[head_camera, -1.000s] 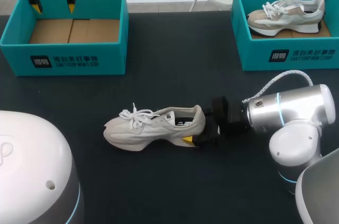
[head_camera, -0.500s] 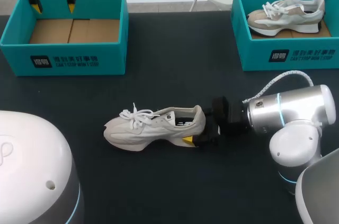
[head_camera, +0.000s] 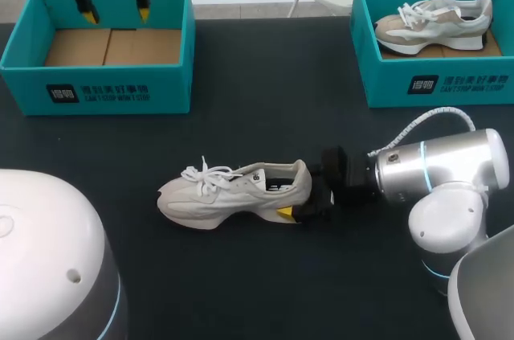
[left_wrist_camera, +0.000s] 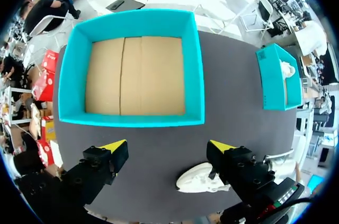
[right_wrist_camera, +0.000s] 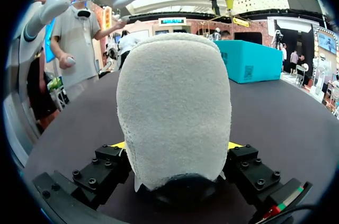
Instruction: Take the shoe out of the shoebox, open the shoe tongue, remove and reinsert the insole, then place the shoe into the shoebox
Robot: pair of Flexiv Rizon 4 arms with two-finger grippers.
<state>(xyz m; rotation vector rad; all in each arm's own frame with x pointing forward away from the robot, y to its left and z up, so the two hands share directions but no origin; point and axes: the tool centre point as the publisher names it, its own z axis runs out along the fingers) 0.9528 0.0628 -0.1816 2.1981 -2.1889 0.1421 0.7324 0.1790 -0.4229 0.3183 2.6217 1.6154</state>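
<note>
- Head view: the shoe (head_camera: 233,190) lies on its sole in the middle of the table (head_camera: 265,115), toe toward my left side. It is out of the empty box (head_camera: 96,92), so I take the first step as done.
- My right pincer (head_camera: 299,198) is clamped on the heel, one finger on each side. The right wrist view shows both yellow tips pressed against the heel cup.
- I judge that grip is there to pin the shoe down, so it will not slide when the tongue and insole are pulled.
- My left pincer (head_camera: 114,10) hangs above the near side of the empty box, its fingers spread wide with nothing in them. It is well apart from the shoe and free for the tongue work.
- The laces look tied and the tongue is not yet opened.
- A second box (head_camera: 438,87) on my right holds another shoe (head_camera: 434,22), which is not part of this job.
</note>
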